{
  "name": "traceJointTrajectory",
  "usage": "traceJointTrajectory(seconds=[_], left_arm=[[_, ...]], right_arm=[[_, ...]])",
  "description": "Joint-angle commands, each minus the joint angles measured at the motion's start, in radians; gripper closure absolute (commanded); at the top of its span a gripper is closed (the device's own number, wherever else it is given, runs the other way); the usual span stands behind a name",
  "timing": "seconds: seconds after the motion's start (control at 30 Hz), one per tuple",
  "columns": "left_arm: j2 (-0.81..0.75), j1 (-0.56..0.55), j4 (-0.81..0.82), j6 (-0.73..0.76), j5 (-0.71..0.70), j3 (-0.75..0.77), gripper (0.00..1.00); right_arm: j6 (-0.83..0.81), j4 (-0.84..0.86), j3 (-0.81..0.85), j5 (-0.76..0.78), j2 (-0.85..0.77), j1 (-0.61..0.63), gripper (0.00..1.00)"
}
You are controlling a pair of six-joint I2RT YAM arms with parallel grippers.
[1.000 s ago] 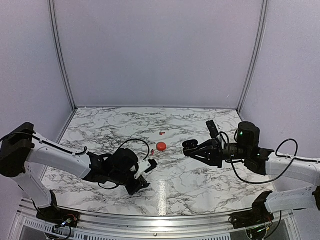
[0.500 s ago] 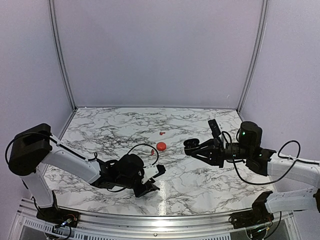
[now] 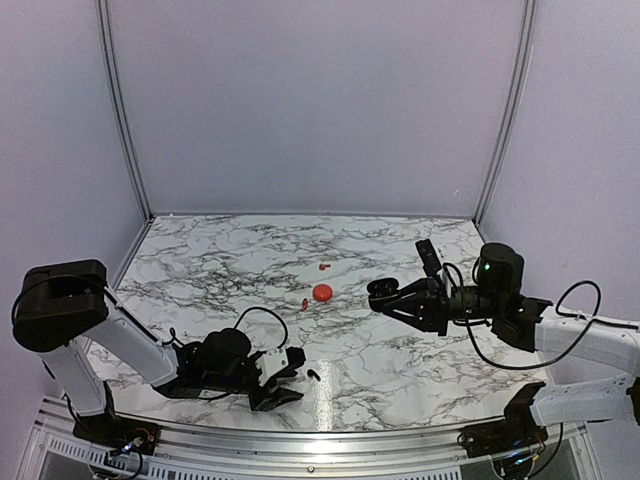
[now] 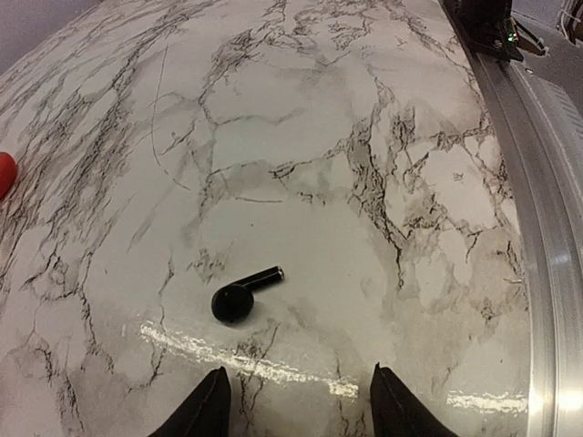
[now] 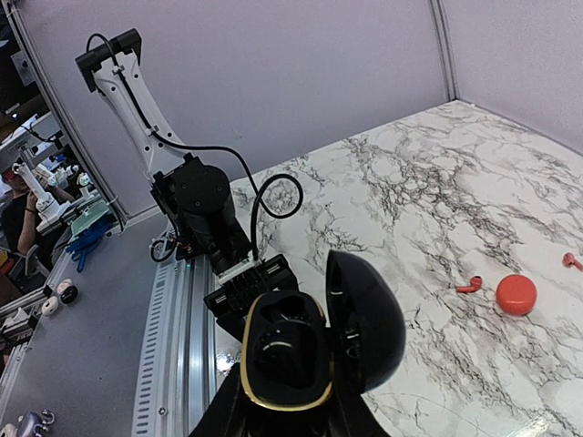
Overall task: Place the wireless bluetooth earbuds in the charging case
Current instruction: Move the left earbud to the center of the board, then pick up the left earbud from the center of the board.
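- One black earbud (image 4: pixel 244 293) lay on the table (image 4: pixel 319 137), just ahead of the left gripper (image 4: pixel 301 396), whose jaws stood apart and empty.
- Two red ones: a near red earbud (image 3: pixel 305 302) beside the single red case (image 3: pixel 322 292), and a far red earbud (image 3: pixel 323 267) beyond it.
- The right wrist and top external views showed the black case (image 5: pixel 310 350) lid-up, clamped by the right gripper (image 3: pixel 400 300).

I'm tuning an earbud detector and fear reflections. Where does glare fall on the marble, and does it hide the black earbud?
Left wrist view: a bright streak crosses the table just camera-side of the black earbud, not over it; the bud is sharp. Top external view: a pale vertical sheen lies beside that bud, not on it.
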Motion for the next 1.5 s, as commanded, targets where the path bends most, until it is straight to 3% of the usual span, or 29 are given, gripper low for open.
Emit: traceJointTrajectory(seconds=[0.0, 0.53, 1.13, 1.47], left_arm=[[0.047, 0.01, 0.185, 0.022, 0.086, -0.007, 0.47], [0.269, 0.079, 0.623, -0.028, 0.111, -0.06, 0.57], [0.328, 0.121, 0.419, 0.015, 0.233, 0.074, 0.68], [0.301, 0.124, 0.331, 0.052, 0.188, 0.076, 0.8]], right_arm=[[0.004, -0.025, 0.027, 0.007, -0.009, -0.005, 1.0], [-0.005, -0.053, 0.046, 0.011, -0.005, -0.005, 1.0], [-0.023, -0.068, 0.057, 0.01, 0.01, -0.005, 1.0], [-0.028, -0.068, 0.057, 0.01, 0.008, -0.005, 1.0]])
